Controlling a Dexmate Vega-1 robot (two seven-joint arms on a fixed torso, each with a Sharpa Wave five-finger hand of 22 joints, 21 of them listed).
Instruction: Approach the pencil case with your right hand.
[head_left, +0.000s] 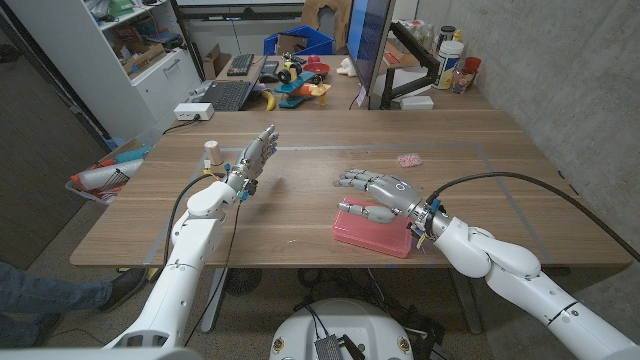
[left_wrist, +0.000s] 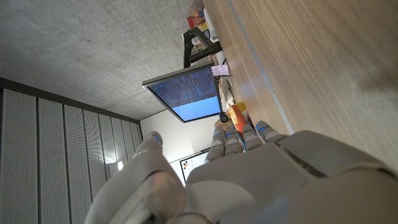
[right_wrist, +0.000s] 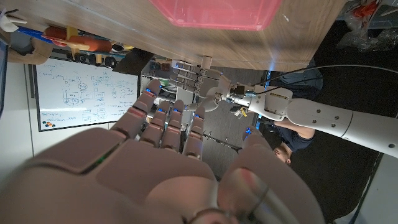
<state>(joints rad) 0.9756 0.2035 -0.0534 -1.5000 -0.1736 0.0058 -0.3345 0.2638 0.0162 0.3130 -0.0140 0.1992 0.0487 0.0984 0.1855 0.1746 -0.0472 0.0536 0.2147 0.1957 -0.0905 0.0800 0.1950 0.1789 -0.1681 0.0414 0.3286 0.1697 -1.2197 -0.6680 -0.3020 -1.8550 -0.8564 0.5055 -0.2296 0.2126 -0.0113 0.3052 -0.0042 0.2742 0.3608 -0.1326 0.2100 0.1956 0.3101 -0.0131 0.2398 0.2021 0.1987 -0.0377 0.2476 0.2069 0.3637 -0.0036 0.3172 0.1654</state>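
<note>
Right hand (head_left: 383, 188), fingers spread and holding nothing, hovers over flat pink rectangular pencil case (head_left: 374, 232).

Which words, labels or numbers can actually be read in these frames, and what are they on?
None can be read.
Monitor: lines of light text on a dark screen, too small to read.
Whiteboard: handwritten notes and diagrams, too small and blurred to read.
Pencil case, right hand and left hand: no print visible.
</note>
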